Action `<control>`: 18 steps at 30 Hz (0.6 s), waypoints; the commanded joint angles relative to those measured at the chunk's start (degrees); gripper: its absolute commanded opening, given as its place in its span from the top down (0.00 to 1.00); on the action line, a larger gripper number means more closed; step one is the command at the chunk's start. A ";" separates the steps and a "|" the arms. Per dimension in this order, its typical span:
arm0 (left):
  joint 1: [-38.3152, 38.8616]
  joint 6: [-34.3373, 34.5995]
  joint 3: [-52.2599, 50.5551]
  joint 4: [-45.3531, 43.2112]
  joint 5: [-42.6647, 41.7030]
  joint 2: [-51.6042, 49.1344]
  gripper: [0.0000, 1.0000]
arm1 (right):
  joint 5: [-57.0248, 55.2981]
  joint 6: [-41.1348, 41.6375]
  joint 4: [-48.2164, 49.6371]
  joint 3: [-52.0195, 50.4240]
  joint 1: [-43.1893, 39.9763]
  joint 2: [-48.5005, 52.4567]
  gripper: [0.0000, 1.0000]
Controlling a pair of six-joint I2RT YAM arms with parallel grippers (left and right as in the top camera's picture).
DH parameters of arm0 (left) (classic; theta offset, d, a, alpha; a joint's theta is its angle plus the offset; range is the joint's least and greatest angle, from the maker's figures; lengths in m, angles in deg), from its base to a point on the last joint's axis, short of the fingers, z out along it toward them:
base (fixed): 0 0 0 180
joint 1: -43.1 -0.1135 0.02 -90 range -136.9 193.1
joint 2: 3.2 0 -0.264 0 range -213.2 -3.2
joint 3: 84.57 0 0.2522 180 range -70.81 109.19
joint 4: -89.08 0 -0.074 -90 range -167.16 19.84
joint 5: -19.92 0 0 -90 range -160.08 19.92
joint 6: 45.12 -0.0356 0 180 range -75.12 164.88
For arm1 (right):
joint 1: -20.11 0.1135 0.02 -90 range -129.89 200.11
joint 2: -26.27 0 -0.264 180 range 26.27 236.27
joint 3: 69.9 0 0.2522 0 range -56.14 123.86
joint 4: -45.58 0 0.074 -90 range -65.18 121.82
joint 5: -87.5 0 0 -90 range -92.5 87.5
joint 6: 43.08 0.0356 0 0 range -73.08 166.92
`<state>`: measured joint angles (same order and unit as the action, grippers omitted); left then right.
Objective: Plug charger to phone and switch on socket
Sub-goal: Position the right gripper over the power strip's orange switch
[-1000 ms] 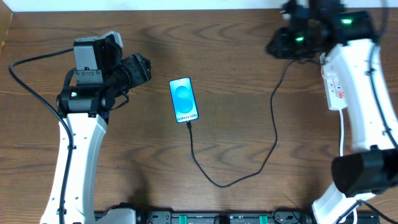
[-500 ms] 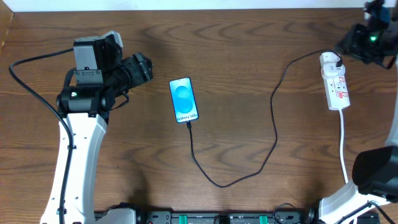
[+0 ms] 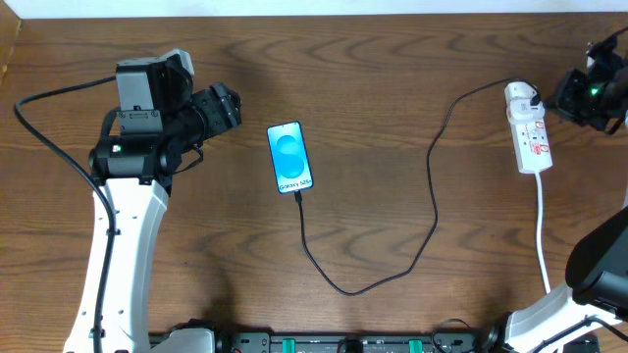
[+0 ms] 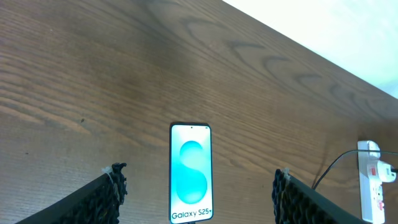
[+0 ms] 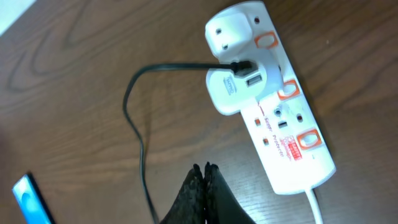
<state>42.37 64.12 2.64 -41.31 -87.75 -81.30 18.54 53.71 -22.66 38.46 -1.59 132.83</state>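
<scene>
Right gripper [image 5: 204, 171]: fingers pressed together, holding nothing. Socket [image 5: 280, 124] just ahead and to right of tips, not touched. Left gripper [image 4: 199, 182] spread wide, empty. Phone [image 4: 190, 174] ahead, framed between its fingers.

Risk: closed tip lands on wrong red switch, or shoves light strip and drags charger [image 3: 433, 201], pulling tip from phone.

Socket long axis runs diagonally away from right gripper, adapter end nearest, white lead end farthest.
</scene>
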 commanded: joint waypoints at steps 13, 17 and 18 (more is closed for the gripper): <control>-0.17 -0.57 1.42 0.13 0.39 0.42 0.23 | 8.26 1.31 7.91 -2.91 -7.06 7.08 0.99; -0.17 -0.57 1.42 0.15 0.39 0.42 0.23 | 12.55 1.33 11.04 -2.89 -9.05 11.17 0.99; -0.17 -0.57 1.42 0.13 0.39 0.42 0.23 | 13.49 1.55 11.72 -2.89 -9.38 12.11 0.99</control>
<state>42.37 64.12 2.64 -41.31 -87.73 -81.30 26.52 54.56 -11.95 35.93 -10.09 142.14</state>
